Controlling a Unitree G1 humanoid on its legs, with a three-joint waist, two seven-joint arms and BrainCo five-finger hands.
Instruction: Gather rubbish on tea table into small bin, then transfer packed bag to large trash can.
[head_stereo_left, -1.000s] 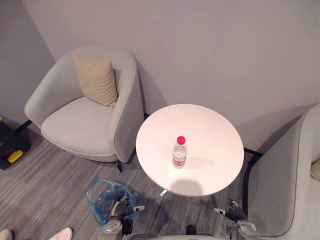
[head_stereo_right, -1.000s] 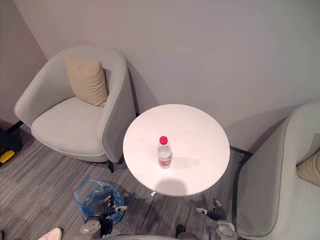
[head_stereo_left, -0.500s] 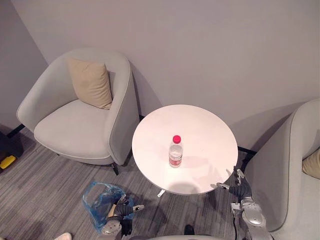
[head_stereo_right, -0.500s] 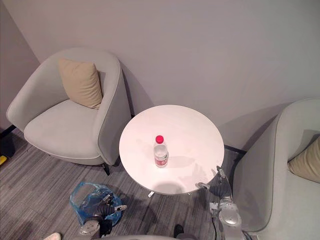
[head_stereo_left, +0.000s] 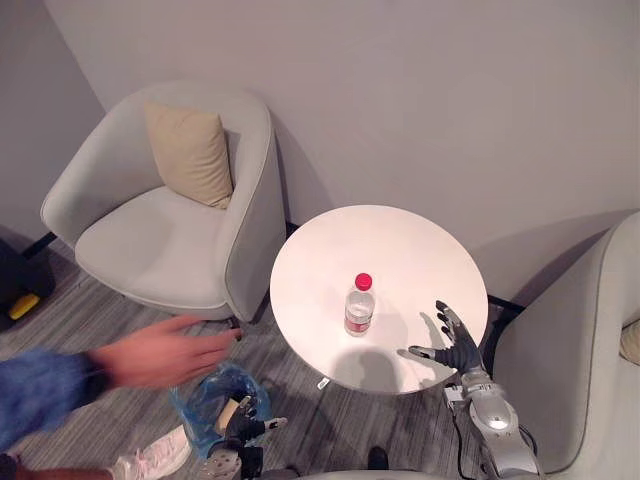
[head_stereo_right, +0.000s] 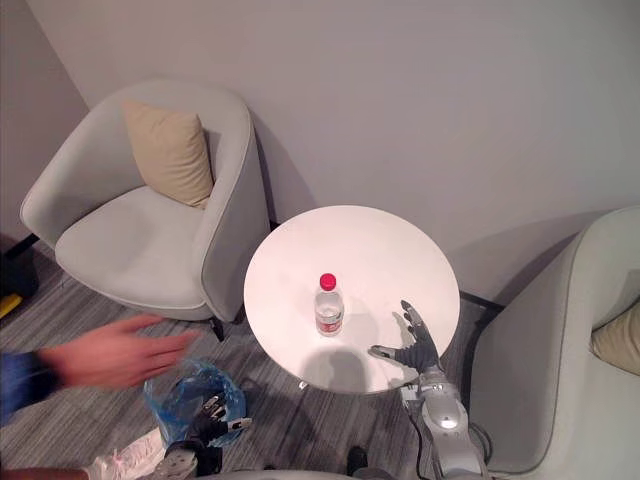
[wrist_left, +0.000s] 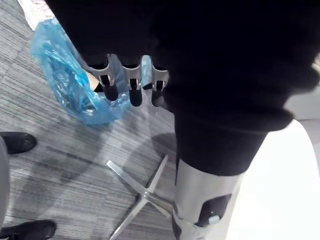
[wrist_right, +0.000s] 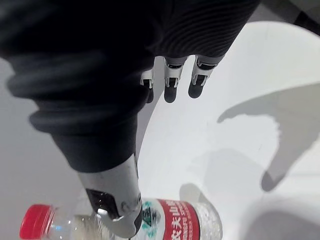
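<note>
My right hand (head_stereo_left: 458, 350) is hovering over the near right part of the round white tea table (head_stereo_left: 400, 245), fingers spread wide and thumb sticking out toward the water bottle (head_stereo_left: 359, 305), holding nothing. The bottle is clear plastic with a red cap, standing upright around the middle of the table, a little apart from the hand.

My left hand (head_stereo_left: 240, 425) is at about table height, fingers (wrist_left: 131, 90) loose and nothing in them, above the crumpled blue plastic bag (head_stereo_left: 200, 395) that sits on the grey carpet just left of the table base.

A person's hand (head_stereo_left: 165, 350) in a blue sleeve (head_stereo_left: 40, 388) reaches in above that bag, blurry. Their pale shoe (head_stereo_left: 150, 458) is beside it. Behind, there's a grey armchair (head_stereo_left: 150, 230) with a beige cushion (head_stereo_left: 190, 152).
</note>
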